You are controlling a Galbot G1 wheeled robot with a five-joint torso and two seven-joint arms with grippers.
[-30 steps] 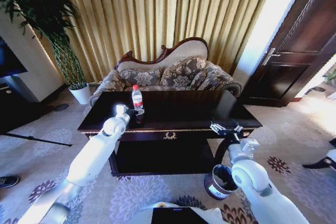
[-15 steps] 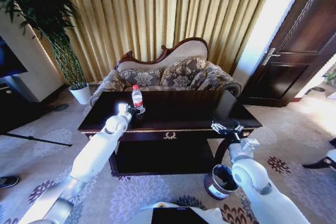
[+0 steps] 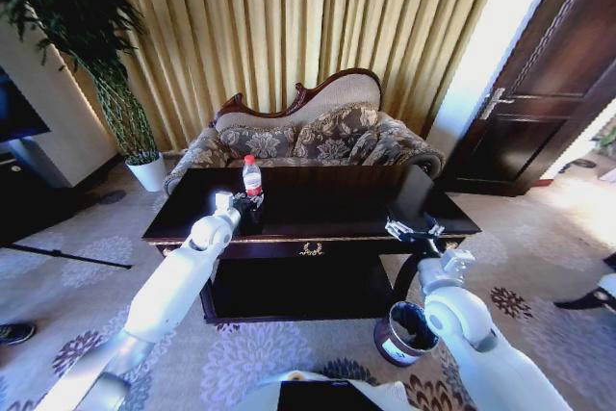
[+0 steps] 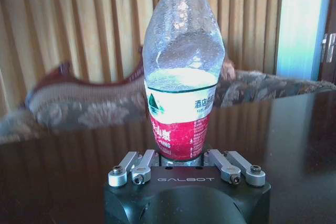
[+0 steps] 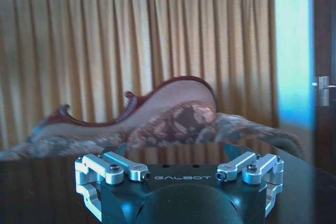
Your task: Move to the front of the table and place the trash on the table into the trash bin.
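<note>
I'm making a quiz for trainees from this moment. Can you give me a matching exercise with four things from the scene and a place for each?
Things:
1. bottle
2. trash bin
3. left gripper
4. right gripper

Places:
A. on the carpet by the table's right front leg
B. at the table's right front edge
C. upright on the tabletop
D. at the bottle's base

Pairs: 1-C, 2-A, 3-D, 4-B

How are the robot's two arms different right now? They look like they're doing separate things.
The left gripper is out over the table, closed around the base of the bottle; the right gripper holds nothing. The left one's fingers are shut on the bottle, while the right one's are spread open at the table's front right edge, above the trash bin. Both point toward the sofa.
</note>
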